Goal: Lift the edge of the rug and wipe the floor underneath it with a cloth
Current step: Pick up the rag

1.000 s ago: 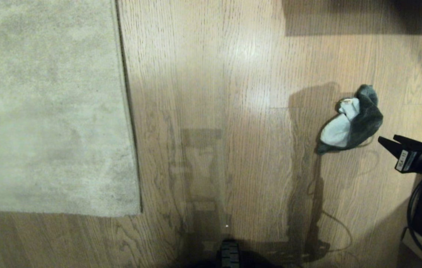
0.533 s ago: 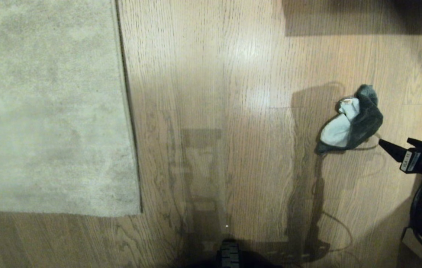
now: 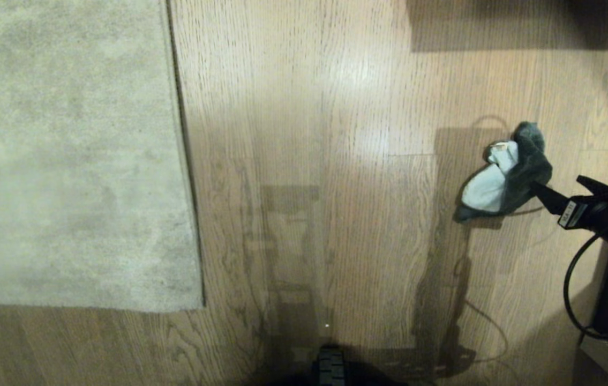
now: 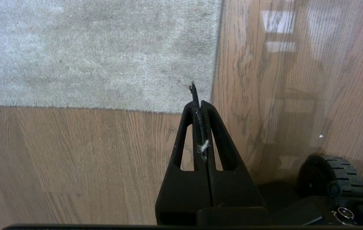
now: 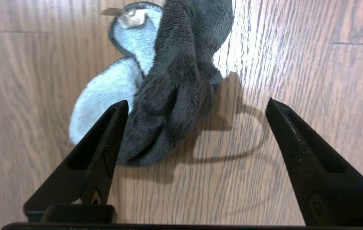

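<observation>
Reaching for the cloth (image 3: pixel 507 171) with right gripper (image 3: pixel 558 188) spread wide beside it, left gripper (image 4: pixel 199 95) pinched shut and parked; next, probably closing on the dark fold.

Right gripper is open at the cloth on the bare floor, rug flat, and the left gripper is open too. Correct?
Not quite. The left gripper is shut; the left wrist view shows its fingers pressed together, above the floor near the rug corner. The rest holds: the right gripper is open at the cloth on the bare floor, and the rug lies flat.
</observation>
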